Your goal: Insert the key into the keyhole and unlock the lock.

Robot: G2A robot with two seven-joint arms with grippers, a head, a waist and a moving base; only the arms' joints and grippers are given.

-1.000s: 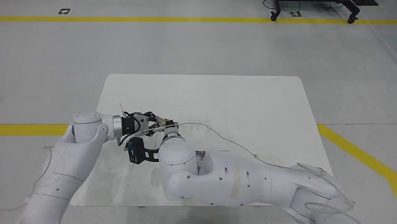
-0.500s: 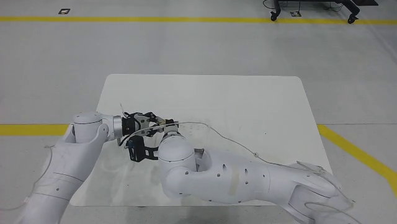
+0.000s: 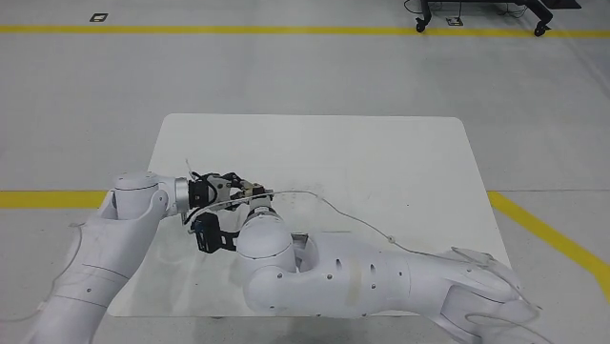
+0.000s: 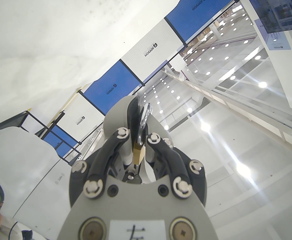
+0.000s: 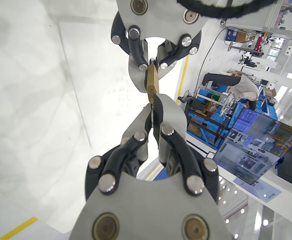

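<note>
Shifting slightly toward seven o'clock in the top view, the right arm has moved over the last second, while the lock and key stay met end to end above the worktop, about nine o'clock from its middle. The left hand is clamped tight on the brass lock; the right hand is pinched on the key, whose tip touches the lock's free end. I judge the key seated or nearly so, a turn beginning; whether it has unlocked cannot be told.
</note>
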